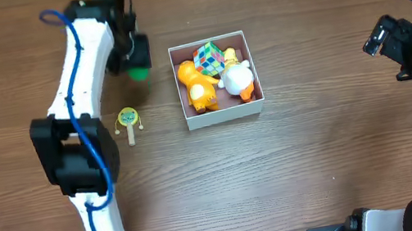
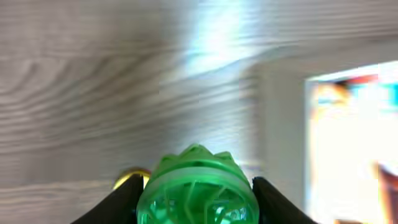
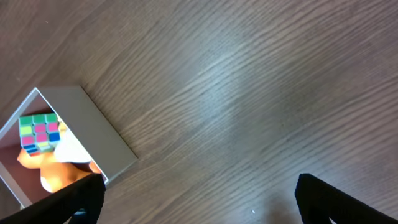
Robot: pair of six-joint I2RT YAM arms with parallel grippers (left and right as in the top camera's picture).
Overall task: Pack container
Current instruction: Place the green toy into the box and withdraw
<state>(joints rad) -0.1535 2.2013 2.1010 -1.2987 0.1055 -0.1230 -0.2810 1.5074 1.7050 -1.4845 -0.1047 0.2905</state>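
Presently, in the upper centre of the overhead frame: one container (image 1: 226, 113), square, shallow and lidless, with thin white cardboard walls and a dusty pink-brown inside. Set flat on the table (image 1: 320, 155), a brown wood-grain surface with a dull sheen.

Inside the container, three items, crowded together:
- one multicoloured cube (image 1: 209, 55) with gridded faces, at the upper wall;
- one orange figure (image 1: 197, 84), rounded and glossy, along the left wall;
- one white-and-orange figure (image 1: 239, 80), rounded, toward the right wall.

Left of the container, on the bare table: one small yellow disc toy (image 1: 128, 118) with a short pale stem, apart from the box.

Upper left of the overhead frame, near the container's upper-left corner: left fingers (image 2: 121, 205), two, dark, clenched on one green toy (image 2: 198, 190). Translucent green plastic, round, ribbed, with a scalloped crown. Held a little above the table. Left wrist view blurred, with the container wall at its right side.

Right edge of the overhead frame, well apart from the container: right fingers (image 3: 81, 202), two, dark, spread wide and released, with nothing between them. In the right wrist view, container corner at lower left, with the cube visible inside.
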